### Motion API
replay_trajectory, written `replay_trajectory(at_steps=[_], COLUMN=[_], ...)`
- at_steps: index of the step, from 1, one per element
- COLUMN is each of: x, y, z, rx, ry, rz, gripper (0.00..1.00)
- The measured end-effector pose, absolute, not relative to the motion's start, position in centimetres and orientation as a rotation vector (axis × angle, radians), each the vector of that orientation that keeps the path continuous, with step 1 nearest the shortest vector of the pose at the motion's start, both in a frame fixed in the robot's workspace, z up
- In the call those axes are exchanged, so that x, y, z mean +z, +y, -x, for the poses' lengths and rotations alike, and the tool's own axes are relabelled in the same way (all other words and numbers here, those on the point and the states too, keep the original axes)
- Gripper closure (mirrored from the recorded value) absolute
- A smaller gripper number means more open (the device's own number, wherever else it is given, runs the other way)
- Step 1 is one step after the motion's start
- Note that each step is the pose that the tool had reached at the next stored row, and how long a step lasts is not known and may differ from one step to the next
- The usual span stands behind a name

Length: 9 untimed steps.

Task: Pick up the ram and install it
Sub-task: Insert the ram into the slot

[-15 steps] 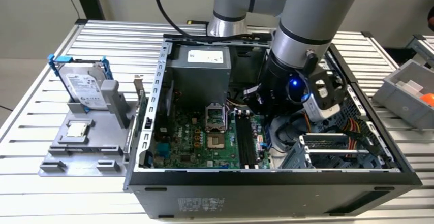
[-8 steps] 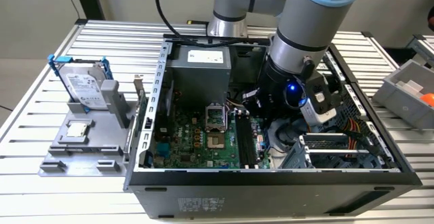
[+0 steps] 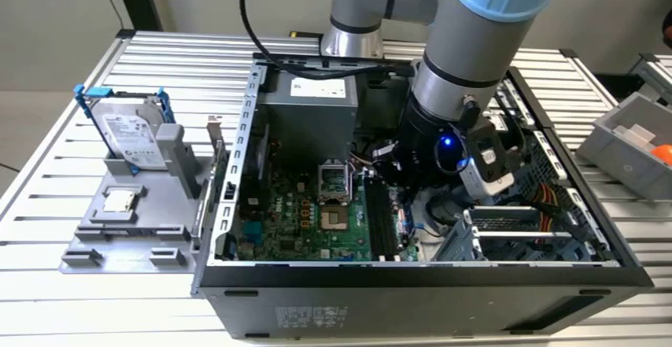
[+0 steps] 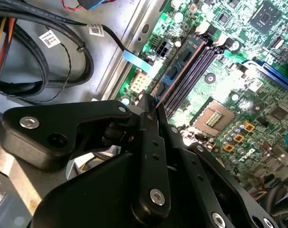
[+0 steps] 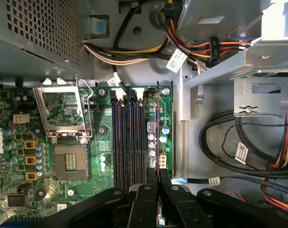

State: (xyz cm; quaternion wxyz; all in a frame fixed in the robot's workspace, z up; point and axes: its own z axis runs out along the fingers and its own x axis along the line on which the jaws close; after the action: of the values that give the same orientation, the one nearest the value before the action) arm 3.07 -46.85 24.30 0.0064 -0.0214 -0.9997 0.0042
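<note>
The gripper [image 5: 158,183] sits low inside the open computer case [image 3: 226,205], its black fingers [image 4: 148,142] drawn narrow and pinching the ram [image 4: 179,71], a thin blue stick standing on edge. In the second wrist view the stick runs from the fingertips toward one o'clock, lying along the outermost of the dark memory slots [image 4: 194,71], on the side nearest the bare metal case floor. In the first wrist view its thin edge [image 5: 157,137] stands at twelve o'clock from the fingertips, just beside the other slots [image 5: 127,137]. Whether it is fully seated I cannot tell.

At nine o'clock from the slots in that view lies the open processor socket [image 5: 68,159] on the green motherboard [image 5: 103,130]. In the exterior view, a silver hard drive [image 3: 126,131] stands on a grey fixture [image 3: 126,229] at nine o'clock from the case.
</note>
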Motion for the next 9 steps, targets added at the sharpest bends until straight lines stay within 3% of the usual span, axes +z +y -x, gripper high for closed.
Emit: replay_trajectory(at_steps=[9], x=[23.49], y=[-46.8], z=[-2.72], rx=[0.013], ry=[-3.129], rz=[0.047], gripper=[1.0])
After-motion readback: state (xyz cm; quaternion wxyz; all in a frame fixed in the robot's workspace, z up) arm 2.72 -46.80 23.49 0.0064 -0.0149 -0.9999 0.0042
